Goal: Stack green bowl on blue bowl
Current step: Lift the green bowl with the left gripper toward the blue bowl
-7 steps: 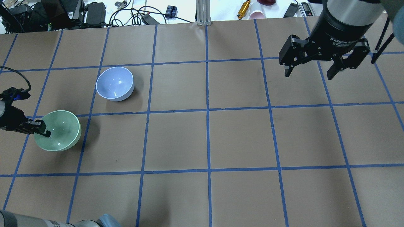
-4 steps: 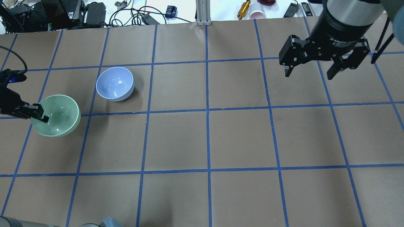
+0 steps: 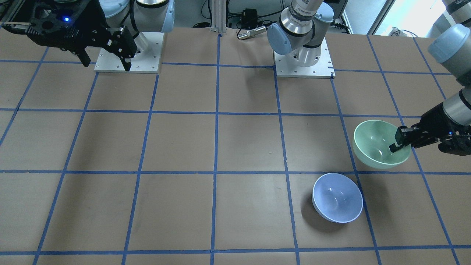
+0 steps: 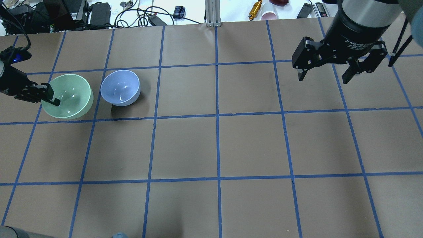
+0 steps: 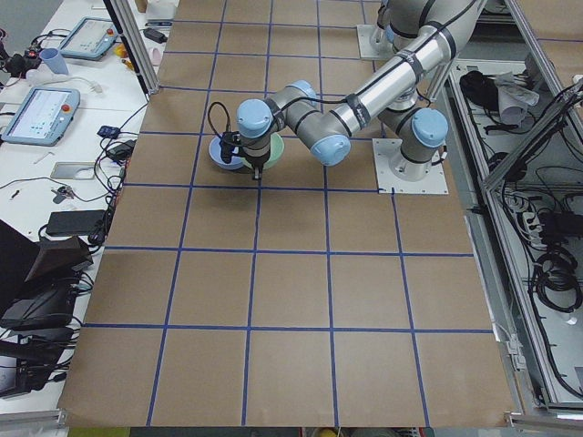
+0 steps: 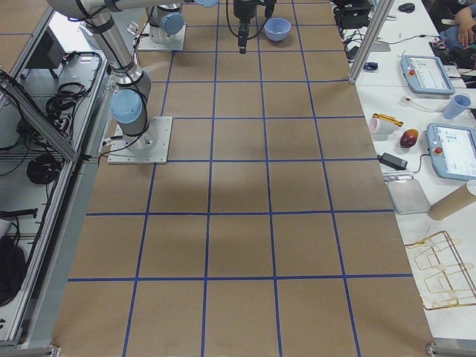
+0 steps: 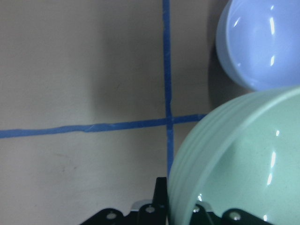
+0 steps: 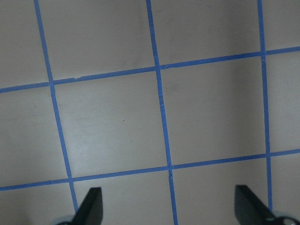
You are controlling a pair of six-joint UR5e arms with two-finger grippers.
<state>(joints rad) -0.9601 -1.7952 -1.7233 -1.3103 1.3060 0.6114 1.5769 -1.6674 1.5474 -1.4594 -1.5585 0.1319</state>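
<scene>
The green bowl [image 4: 71, 97] hangs well above the table, slightly tilted, close to the left of the blue bowl [image 4: 120, 87] in the overhead view. My left gripper [image 4: 49, 96] is shut on the green bowl's rim, one finger inside and one outside. The left wrist view shows the green bowl [image 7: 243, 159] pinched in the left gripper [image 7: 180, 212], with the blue bowl [image 7: 262, 42] ahead. The blue bowl [image 3: 336, 197] stands upright on the table, apart from the green bowl [image 3: 371, 143]. My right gripper [image 4: 323, 78] is open and empty, high over the far right.
Brown paper with a blue tape grid covers the table [image 4: 218, 145]. Cables, power bricks, a pink cup [image 4: 269, 15] and a yellow tool [image 4: 255, 9] lie beyond the far edge. An aluminium post [image 4: 211, 13] stands at the far middle. The arm bases [image 3: 303, 62] sit on the robot's side.
My left gripper has carried the green bowl away from the robot and a little right, from the nearer grid square to beside the blue bowl. The right arm and blue bowl have not moved.
</scene>
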